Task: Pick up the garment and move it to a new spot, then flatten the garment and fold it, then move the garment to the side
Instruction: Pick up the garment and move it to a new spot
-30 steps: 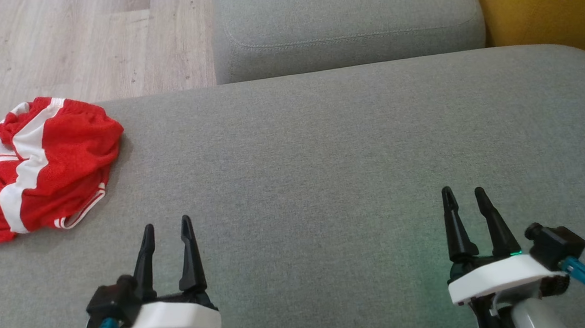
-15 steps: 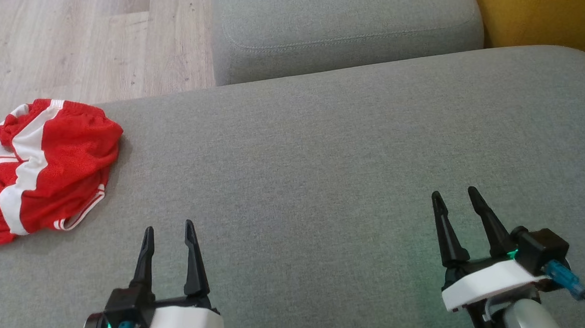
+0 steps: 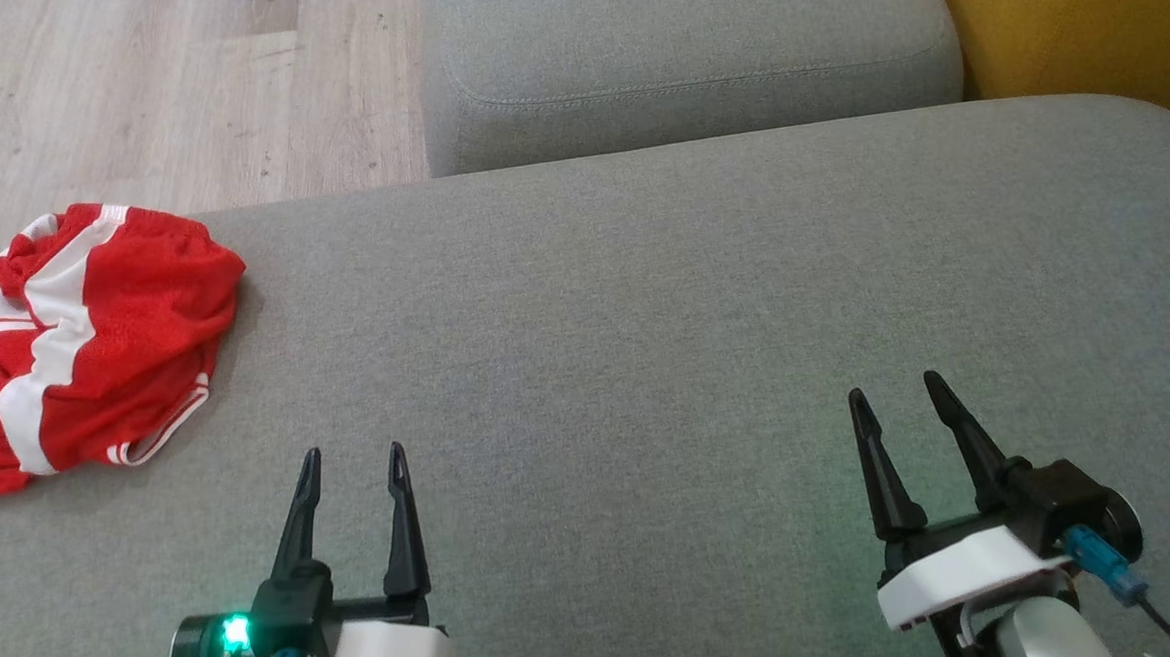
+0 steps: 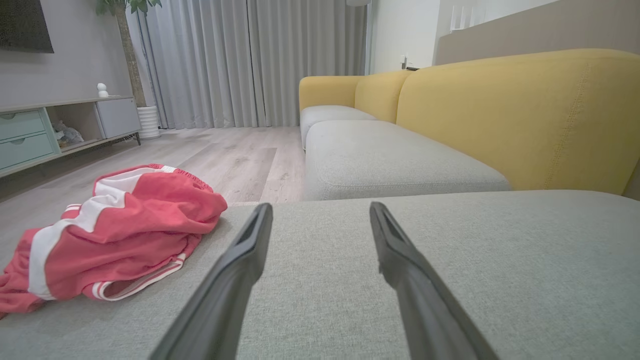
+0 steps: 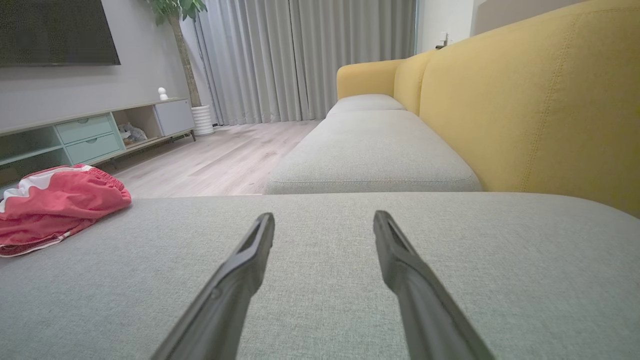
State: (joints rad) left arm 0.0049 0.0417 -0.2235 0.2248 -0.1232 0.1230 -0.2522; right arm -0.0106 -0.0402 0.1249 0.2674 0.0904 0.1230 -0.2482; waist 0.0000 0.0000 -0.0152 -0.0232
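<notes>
1. The garment (image 3: 85, 335) (red shorts with white stripes) is seen at the middle left of the head view. It lies bunched on the left edge of the grey sofa seat (image 3: 644, 315), with the wooden floor (image 3: 132, 92) beyond it at the upper left.
2. The left hand (image 3: 352, 451) is found at the lower left, its two dark fingers spread apart with nothing between them. It is held low over the seat, and the garment lies up and to the left of it, near but apart.
3. The right hand (image 3: 892, 385) is found at the lower right, likewise spread open and empty. It is well apart from the garment, with bare seat fabric between them.
4. In the left wrist view the garment is placed at the left of the frame, outside the gap between the fingers, so that hand is not lined up on it.
5. The open, low posture is judged to be one of readiness. The middle of the seat is left free, and it would serve as the spot for flattening.
6. The cloth is heaped unevenly, so the pick-up is judged not yet begun (a loose fold already set aside cannot be ruled out).
7. A reach by the nearer left hand would be called for. Care would be needed at the edge, since the soft cloth could be pushed off onto the floor.
</notes>
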